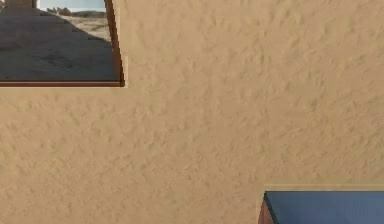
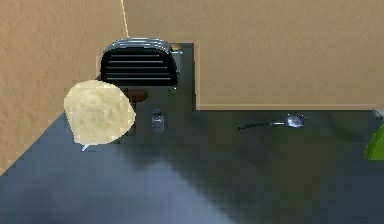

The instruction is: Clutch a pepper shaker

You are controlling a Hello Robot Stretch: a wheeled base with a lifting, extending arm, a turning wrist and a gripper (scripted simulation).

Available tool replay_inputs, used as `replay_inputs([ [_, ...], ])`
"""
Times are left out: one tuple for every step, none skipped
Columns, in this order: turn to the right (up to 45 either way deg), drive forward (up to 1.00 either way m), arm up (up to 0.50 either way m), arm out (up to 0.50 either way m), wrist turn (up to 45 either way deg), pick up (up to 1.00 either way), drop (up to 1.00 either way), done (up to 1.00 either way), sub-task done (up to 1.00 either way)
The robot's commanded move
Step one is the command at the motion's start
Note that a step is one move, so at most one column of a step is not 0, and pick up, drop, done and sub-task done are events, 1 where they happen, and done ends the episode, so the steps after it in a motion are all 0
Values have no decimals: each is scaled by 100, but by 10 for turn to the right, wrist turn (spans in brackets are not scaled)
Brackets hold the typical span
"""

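A small grey, glassy upright thing (image 2: 157, 120), shaped like a shaker, stands on the dark countertop (image 2: 210, 175) in the arm side view. It is just in front of a black toaster (image 2: 140, 63) and right of a pale lumpy round thing (image 2: 98, 110).
A spoon-like utensil (image 2: 280, 123) lies on the counter to the right, and a green thing (image 2: 375, 142) is at the right edge. Tan walls back the counter. The forward view has a tan wall (image 1: 220, 110), a window (image 1: 58, 42) at top left and a blue-topped surface (image 1: 325, 207) at bottom right.
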Motion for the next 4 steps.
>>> replay_inputs([
  [0,0,50,0,0,0,0,0,0],
  [0,0,38,0,0,0,0,0,0],
  [0,0,0,36,0,0,0,0,0],
  [0,0,0,0,450,0,0,0,0],
])
